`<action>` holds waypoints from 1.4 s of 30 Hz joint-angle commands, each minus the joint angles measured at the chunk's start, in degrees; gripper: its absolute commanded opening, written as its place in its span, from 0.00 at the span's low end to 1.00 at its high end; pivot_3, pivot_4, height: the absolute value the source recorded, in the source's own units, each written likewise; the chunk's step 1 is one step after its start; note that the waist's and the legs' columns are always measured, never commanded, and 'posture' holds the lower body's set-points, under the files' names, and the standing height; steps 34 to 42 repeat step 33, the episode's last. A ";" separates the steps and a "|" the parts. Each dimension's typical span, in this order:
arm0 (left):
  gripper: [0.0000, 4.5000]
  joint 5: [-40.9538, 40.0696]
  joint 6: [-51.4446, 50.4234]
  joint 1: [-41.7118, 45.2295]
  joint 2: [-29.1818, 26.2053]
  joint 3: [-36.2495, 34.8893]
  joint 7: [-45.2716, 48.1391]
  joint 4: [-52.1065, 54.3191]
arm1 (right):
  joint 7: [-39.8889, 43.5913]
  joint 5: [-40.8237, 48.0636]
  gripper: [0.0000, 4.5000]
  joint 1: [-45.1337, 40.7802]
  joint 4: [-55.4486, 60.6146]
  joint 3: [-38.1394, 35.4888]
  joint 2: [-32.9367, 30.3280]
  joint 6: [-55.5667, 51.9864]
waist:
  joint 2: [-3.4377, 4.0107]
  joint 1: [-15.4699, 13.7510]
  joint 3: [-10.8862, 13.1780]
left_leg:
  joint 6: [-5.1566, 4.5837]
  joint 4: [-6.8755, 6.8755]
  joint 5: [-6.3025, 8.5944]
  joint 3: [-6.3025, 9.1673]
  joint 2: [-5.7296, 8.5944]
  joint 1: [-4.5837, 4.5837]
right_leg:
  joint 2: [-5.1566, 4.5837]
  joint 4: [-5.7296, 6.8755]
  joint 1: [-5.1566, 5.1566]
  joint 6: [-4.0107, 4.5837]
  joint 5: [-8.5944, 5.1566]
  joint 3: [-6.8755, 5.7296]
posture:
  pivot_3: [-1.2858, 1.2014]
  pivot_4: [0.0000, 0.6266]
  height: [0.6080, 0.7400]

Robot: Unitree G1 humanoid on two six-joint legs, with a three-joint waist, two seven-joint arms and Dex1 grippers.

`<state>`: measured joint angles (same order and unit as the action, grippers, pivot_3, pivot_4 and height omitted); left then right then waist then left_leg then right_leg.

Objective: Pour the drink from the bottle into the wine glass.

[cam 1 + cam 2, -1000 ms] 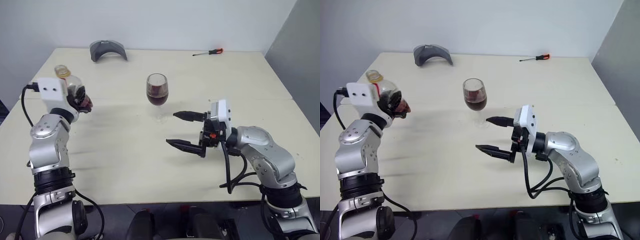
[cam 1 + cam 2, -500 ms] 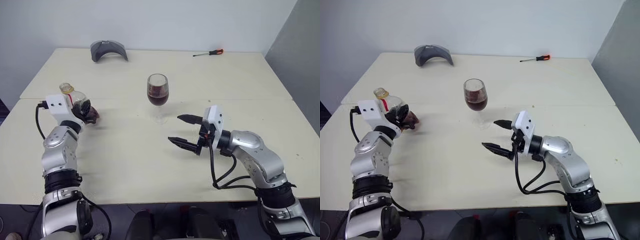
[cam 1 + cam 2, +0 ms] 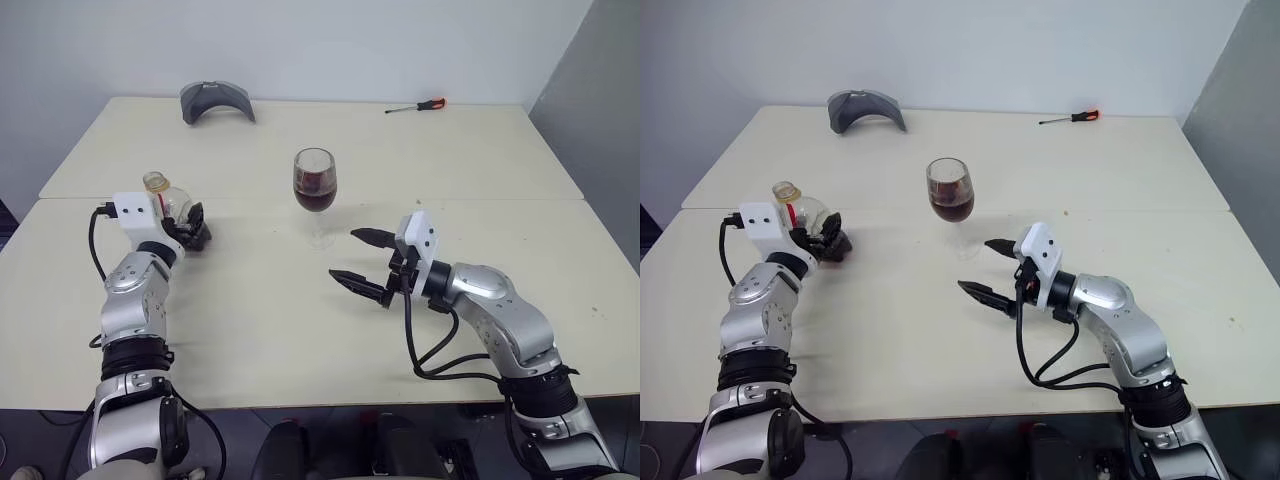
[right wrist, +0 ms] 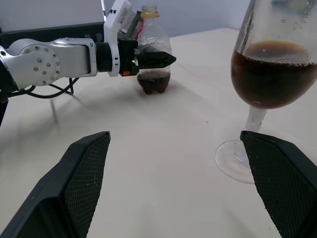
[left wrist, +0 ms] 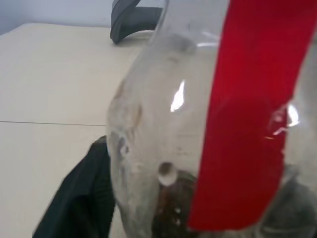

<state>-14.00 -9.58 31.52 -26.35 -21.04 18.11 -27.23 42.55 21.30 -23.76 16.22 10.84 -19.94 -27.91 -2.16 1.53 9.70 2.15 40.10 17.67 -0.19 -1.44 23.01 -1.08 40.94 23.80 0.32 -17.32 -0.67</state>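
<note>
- Bottle (image 4: 151,54) stood upright on table (image 3: 250,320) near its left edge, a little dark drink (image 4: 153,82) left in the bottom.
- Left gripper (image 3: 196,226) flanked the bottle; grip or release unclear.
- Wine glass (image 3: 315,192) mid-table, roughly half full.
- Right gripper (image 3: 357,257) spread wide, empty, just beside the glass foot.
- Screwdriver (image 3: 416,104) and grey object (image 3: 216,100) near far edge.

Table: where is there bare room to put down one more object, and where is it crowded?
The table is bare along its near edge between the two arms, and between the grey holder and the screwdriver at the far edge. It is crowded around the wine glass, near the right gripper, and at the bottle by the left gripper.
</note>
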 commanded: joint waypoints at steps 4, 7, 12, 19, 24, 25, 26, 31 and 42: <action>1.00 -0.72 -2.48 -3.54 -0.51 0.01 -1.35 7.51 | -0.43 -0.18 1.00 -1.77 1.05 -0.46 0.51 1.58 | 0.00 0.02 0.00 | 0.00 0.00 0.00 -0.01 0.00 -0.01 | 0.00 -0.01 -0.01 0.00 0.00 0.00 | 0.52 0.24 1.00; 1.00 -1.13 -6.50 -9.23 0.56 0.73 -2.48 16.64 | -0.40 -0.12 1.00 -1.19 1.91 0.11 0.54 1.27 | 0.01 0.19 -0.01 | 0.00 -0.06 0.00 -0.02 -0.02 -0.06 | 0.00 -0.02 -0.01 0.00 0.00 0.07 | 0.52 0.24 1.00; 1.00 -1.22 -13.21 -15.53 3.28 -0.46 -9.13 31.95 | -0.73 0.27 1.00 -0.48 2.71 -0.17 0.43 0.88 | 0.01 0.05 -0.01 | -0.03 -0.09 0.02 0.05 -0.03 -0.06 | 0.01 -0.06 -0.06 0.00 0.00 0.03 | 0.52 0.24 1.00; 1.00 -3.27 -24.76 -23.79 5.83 -2.92 -15.20 50.65 | -1.44 1.63 1.00 3.47 6.80 -2.40 -2.17 -1.16 | 0.00 -0.12 -0.01 | -0.19 -0.10 0.12 0.07 -0.02 -0.13 | 0.01 -0.14 -0.21 0.00 0.00 0.04 | 0.52 0.24 1.00; 1.00 -8.91 -33.90 -35.88 8.58 -1.89 -14.10 66.27 | -12.04 -4.87 1.00 11.54 12.39 -5.21 -3.34 -3.35 | 0.01 -0.16 -0.02 | -0.21 -0.16 0.14 0.09 -0.03 -0.21 | 0.01 -0.24 -0.34 -0.01 -0.01 0.03 | 0.52 0.24 1.00; 1.00 -8.06 -34.73 -38.15 8.34 -0.16 -14.16 68.72 | -15.32 -6.53 1.00 13.26 13.44 -5.73 -2.53 -3.84 | 0.01 -0.23 -0.02 | -0.21 -0.15 0.14 0.11 -0.02 -0.22 | 0.02 -0.24 -0.36 -0.01 -0.01 0.03 | 0.52 0.24 1.00; 1.00 -6.93 -35.42 -40.00 8.41 1.56 -14.77 70.75 | -18.56 -8.27 1.00 14.91 14.50 -6.11 -1.59 -4.17 | 0.00 -0.25 -0.03 | -0.21 -0.15 0.14 0.14 -0.02 -0.23 | 0.02 -0.24 -0.37 -0.01 -0.01 0.02 | 0.52 0.24 1.00; 1.00 -4.87 -34.73 -45.28 11.90 6.58 -17.32 75.82 | -34.13 -17.70 1.00 20.58 18.22 -7.21 4.78 -7.39 | 0.13 -0.29 -0.11 | -0.20 -0.17 0.13 0.12 0.00 -0.36 | 0.05 -0.21 -0.48 -0.01 -0.03 0.08 | 0.52 0.24 1.00; 1.00 -3.79 -34.42 -46.23 13.28 8.52 -18.42 76.62 | -36.98 -19.58 1.00 23.16 19.04 -7.26 6.44 -8.28 | 0.15 -0.28 -0.12 | -0.19 -0.21 0.13 0.11 0.00 -0.40 | 0.07 -0.22 -0.50 -0.01 -0.03 0.10 | 0.52 0.24 1.00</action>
